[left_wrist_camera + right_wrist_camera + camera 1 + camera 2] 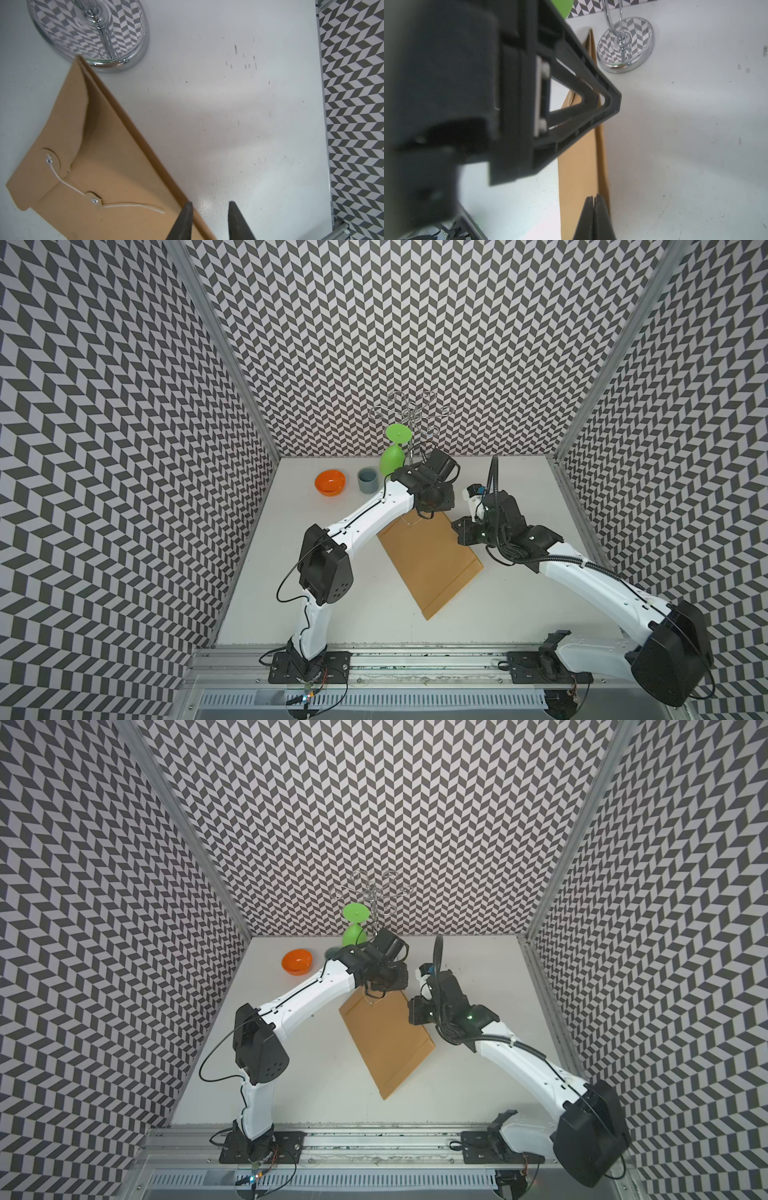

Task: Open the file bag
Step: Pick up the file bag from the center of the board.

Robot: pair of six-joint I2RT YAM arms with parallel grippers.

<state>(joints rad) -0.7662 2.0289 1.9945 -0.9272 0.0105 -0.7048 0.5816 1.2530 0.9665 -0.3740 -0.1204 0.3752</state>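
Observation:
The file bag (432, 568) (388, 1048), a flat brown envelope, lies slanted on the white table in both top views. In the left wrist view its flap (68, 124) bulges upward. A thin white string (70, 187) runs from the flap's button (49, 160) past the body's button (94, 201) and trails loose. My left gripper (210, 204) (417, 516) hovers at the bag's far end, jaws apart, astride the long edge. My right gripper (595, 196) (463, 531) is shut over the bag (579, 166) near its right edge, nothing visible between its fingers.
A chrome stand (409, 414), with its round base (93, 31) (627, 47), sits right behind the bag's far corner. A green goblet (392, 456) hangs on it. A grey cup (367, 480) and an orange bowl (330, 482) stand at the back left. Patterned walls enclose three sides.

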